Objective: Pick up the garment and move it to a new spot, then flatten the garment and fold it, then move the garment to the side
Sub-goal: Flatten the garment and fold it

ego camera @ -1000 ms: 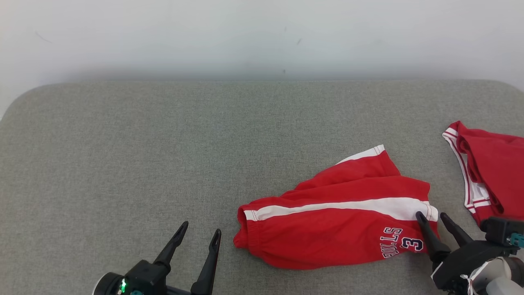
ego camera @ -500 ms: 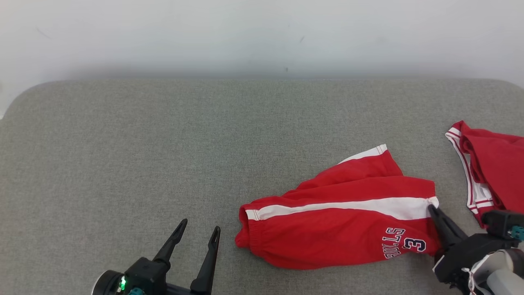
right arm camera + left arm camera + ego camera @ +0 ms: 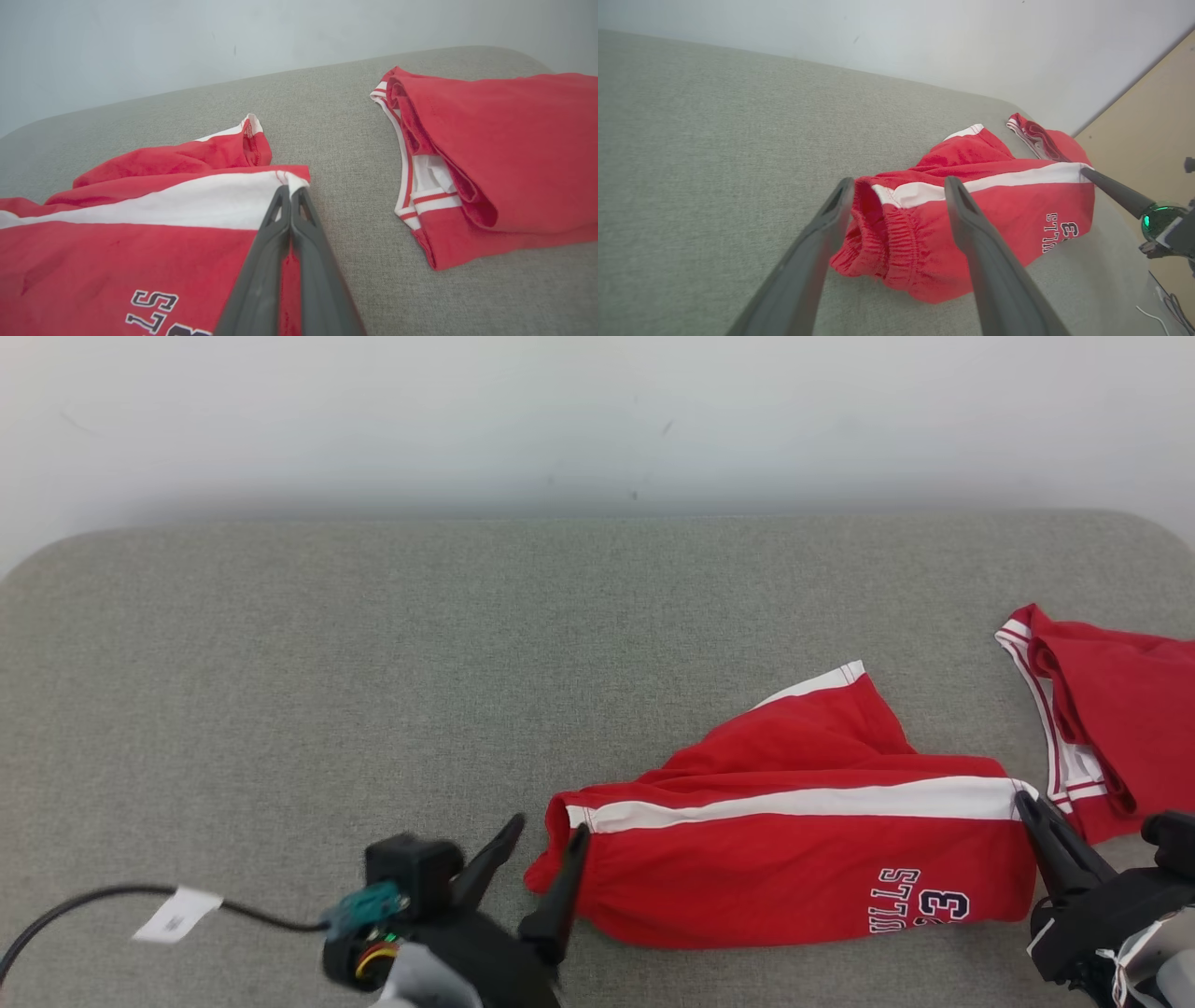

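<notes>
- Grey fabric-covered table (image 3: 280, 663): red shorts with a white side stripe (image 3: 794, 868) lie right of centre.
- Right tool (image 3: 1024, 801) is pinched closed on their hem corner (image 3: 296, 179).
- Left tool (image 3: 549, 827) gapes wide astride the waistband (image 3: 878, 233).
- A folded red garment (image 3: 1120, 709) lies far right.

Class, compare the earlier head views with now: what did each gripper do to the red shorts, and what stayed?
The right gripper shut on the hem corner of the red shorts and drew it rightward, stretching the cloth. The left gripper, open, moved in to straddle the waistband. The folded red garment beside them stayed put.
</notes>
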Controlling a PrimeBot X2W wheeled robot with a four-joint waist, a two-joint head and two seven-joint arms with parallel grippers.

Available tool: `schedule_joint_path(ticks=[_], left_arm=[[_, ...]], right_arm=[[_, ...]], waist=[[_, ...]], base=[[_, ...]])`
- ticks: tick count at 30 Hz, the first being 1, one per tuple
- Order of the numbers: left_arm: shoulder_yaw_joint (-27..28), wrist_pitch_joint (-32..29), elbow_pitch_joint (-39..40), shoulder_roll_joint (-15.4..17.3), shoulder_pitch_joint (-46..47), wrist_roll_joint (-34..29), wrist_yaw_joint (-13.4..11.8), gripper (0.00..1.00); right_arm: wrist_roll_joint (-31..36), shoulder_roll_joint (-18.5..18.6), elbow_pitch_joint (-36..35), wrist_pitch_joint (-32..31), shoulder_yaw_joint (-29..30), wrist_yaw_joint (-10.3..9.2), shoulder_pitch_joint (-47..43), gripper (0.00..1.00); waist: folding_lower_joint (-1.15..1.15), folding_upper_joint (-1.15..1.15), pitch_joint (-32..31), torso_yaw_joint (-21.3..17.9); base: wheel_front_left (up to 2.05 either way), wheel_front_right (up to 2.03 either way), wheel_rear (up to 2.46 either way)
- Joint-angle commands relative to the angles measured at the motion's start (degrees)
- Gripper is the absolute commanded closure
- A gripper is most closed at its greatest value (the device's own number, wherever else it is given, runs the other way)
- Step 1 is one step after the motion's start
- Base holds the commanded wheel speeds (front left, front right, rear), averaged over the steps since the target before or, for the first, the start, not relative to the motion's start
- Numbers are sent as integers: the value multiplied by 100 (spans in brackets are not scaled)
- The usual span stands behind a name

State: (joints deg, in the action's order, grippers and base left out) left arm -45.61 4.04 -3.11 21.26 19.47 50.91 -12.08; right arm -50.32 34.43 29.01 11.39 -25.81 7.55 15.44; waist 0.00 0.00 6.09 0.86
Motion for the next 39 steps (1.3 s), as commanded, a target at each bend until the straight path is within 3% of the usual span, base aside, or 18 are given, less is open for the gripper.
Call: schedule_joint_path(ticks=[1, 8, 18, 22, 25, 27, 32, 39], left_arm=[[-38, -121, -132, -168, 208, 92, 46, 0], [-154, -809, -995, -636, 814, 256, -169, 0], [-322, -1152, -1723, -802, 1144, 208, -208, 2], [-313, -1138, -1858, -862, 1160, 275, -152, 29], [-278, -1134, -1976, -913, 1179, 369, -61, 63], [-243, -1099, -2049, -952, 1171, 447, 35, 100], [-60, -803, -2156, -974, 1115, 591, 291, 100], [546, -611, -1771, -871, 913, 1340, 910, 100]], right_arm=[[57, -4, -23, -26, 29, -16, -3, 100], [232, -146, -92, -168, 37, -16, 136, 100], [325, -170, -155, -217, 129, -16, 134, 100], [356, -190, -165, -238, 157, -16, 91, 100], [377, -196, -177, -259, 168, -16, 71, 100], [401, -192, -192, -272, 170, -16, 64, 100], [404, -140, -236, -253, 184, -16, 8, 100], [110, 28, -554, -253, 273, -16, -23, 100]], waist=[[0, 0, 45, -30], [0, 0, 179, -114], [0, 0, 226, -215], [0, 0, 215, -231], [0, 0, 203, -234], [0, 0, 190, -236], [0, 0, 71, -212], [0, 0, -301, -145]], base=[[0, 0, 0], [0, 0, 0], [0, 0, 0], [0, 0, 0], [0, 0, 0], [0, 0, 0], [0, 0, 0], [0, 0, 0]])
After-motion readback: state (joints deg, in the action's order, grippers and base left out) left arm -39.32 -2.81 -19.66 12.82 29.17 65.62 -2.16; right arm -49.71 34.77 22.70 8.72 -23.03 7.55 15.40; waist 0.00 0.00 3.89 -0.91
